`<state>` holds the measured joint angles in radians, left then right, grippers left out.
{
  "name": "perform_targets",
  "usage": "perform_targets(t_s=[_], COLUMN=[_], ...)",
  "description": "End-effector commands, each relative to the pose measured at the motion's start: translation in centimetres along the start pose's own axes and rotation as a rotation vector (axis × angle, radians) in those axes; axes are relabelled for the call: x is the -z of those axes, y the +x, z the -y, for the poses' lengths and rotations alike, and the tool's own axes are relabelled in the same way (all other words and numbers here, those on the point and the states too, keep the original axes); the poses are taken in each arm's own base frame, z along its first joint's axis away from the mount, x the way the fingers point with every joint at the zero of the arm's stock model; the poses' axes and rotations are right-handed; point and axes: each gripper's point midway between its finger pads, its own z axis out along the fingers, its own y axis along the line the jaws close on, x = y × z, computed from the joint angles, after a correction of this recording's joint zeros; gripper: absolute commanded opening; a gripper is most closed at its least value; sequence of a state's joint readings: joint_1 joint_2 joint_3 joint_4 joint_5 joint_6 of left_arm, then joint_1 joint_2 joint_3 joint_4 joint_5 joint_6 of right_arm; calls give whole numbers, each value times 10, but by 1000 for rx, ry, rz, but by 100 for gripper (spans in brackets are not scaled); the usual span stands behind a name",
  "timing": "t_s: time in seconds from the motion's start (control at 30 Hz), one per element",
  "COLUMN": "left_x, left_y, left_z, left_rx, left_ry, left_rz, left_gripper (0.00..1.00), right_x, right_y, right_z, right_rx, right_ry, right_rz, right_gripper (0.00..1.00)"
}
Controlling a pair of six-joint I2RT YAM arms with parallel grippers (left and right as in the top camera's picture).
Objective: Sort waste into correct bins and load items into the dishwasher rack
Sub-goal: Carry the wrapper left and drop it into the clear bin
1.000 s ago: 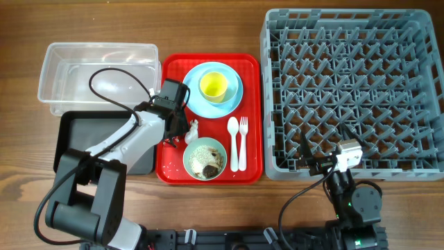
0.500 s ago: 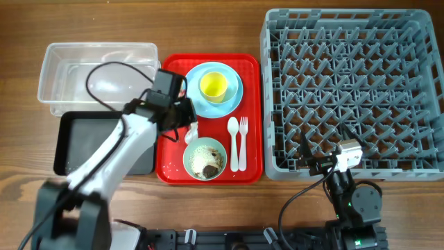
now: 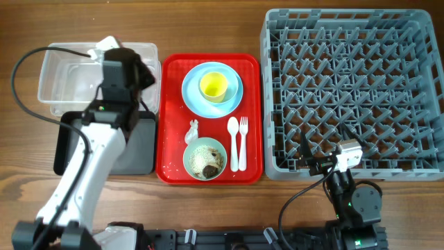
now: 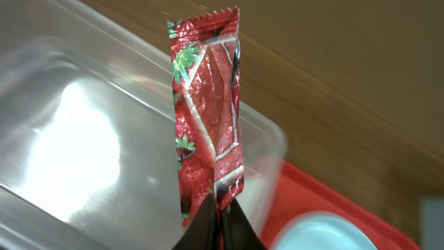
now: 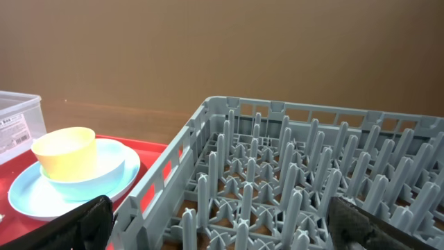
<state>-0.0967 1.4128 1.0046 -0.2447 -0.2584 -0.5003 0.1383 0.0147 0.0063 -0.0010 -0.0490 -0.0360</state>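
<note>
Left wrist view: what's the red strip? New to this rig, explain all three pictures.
Two robot arms work at a table. One picture looks down from above; each other one comes from a camera on an arm's wrist. The left pincer is shut on a red wrapper, at the clear tub's rim. The right pincer is open, empty, facing the grey rack. The red tray carries a blue plate with a yellow cup, a bowl of rice, a paper scrap, a fork and a spoon.

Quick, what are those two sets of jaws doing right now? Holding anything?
Left gripper: jaws shut on the red wrapper.
Right gripper: jaws open, holding nothing.
</note>
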Motion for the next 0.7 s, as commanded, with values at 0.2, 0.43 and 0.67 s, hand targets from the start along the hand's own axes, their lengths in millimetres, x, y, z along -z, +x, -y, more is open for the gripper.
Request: perform_targets(t_s=[0.2,0.43,0.67], left_x=[-75,-60,15], left_y=[-1,-32,-7], left_z=[-86,-69,13], left_rx=[107,51,16], left_ry=[-198,-130,268], left_rz=[-16,74,-123], left_gripper=[23,89,67], right_x=[0,0,0], right_y=[-1,-1,-1], right_z=[-1,-1,-1], right_rx=[11,10,10], right_ry=[-7,-7,-7], right_rz=[5,5,5], right_gripper=[100,100,100])
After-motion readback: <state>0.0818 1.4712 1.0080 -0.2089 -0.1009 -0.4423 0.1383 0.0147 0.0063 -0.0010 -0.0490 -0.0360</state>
